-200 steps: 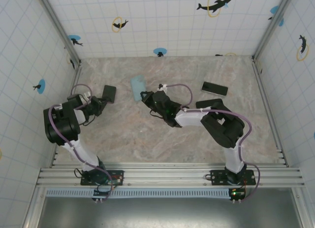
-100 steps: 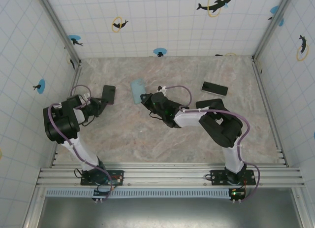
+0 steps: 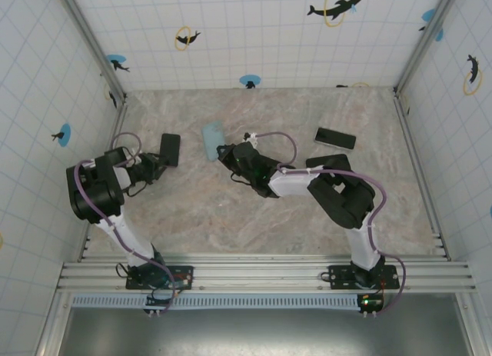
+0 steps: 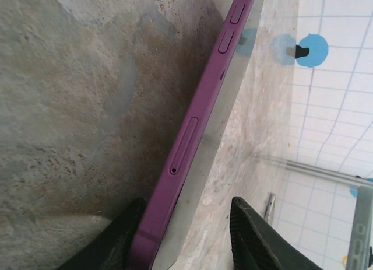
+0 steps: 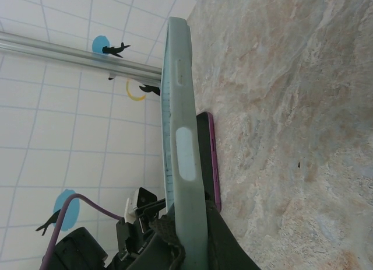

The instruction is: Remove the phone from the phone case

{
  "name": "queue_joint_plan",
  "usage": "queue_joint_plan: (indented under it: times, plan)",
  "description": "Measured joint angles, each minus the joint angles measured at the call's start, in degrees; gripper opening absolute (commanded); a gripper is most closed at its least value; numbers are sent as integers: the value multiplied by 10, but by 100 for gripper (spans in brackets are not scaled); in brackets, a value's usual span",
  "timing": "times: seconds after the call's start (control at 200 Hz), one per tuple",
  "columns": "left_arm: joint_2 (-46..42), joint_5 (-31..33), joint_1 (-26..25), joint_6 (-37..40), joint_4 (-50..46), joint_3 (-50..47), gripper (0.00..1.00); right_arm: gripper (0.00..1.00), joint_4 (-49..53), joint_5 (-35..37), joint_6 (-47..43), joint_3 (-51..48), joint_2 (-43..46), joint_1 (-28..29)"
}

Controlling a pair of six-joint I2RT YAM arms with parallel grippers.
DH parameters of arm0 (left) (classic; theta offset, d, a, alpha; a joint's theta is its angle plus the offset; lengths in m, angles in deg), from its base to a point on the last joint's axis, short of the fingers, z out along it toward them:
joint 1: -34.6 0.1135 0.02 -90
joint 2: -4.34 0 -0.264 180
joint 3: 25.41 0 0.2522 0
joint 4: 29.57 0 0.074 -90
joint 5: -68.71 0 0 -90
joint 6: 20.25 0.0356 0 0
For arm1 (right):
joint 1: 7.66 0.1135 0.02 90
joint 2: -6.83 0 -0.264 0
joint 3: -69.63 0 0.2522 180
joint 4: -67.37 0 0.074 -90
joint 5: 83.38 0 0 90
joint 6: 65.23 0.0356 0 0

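Note:
The purple phone (image 3: 170,148) lies black face up on the marble table at the left, apart from the case. My left gripper (image 3: 154,166) stands open round its near end. In the left wrist view the phone's purple edge (image 4: 192,136) runs between the fingers of the left gripper (image 4: 186,226); the left finger (image 4: 119,238) is against it and the right finger (image 4: 256,235) is clear of it. My right gripper (image 3: 225,151) is shut on the pale blue phone case (image 3: 213,139), held on edge. In the right wrist view the case (image 5: 179,124) rises from the right gripper (image 5: 189,241), with the phone (image 5: 208,159) lying beyond it.
A second black phone-like slab (image 3: 335,138) lies at the back right of the table. Tiled walls with metal corner rails (image 3: 92,44) close in the left, back and right sides. Bare marble (image 3: 200,217) stretches in front of both grippers.
The left gripper's jaws have opened off the purple phone, which stays on the table. The right gripper has kept the blue case in about the same place.

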Motion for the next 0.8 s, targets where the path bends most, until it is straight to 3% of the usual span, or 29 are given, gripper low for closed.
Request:
queue_joint_plan:
  times: [0.41, 0.796]
  plan:
    - [0, 2, 3, 16, -20, 8, 49, 4, 13, 0, 0, 0, 0, 0]
    - [-6, 35, 8, 121, -141, 65, 55, 4, 24, 0, -7, 8, -1, 1]
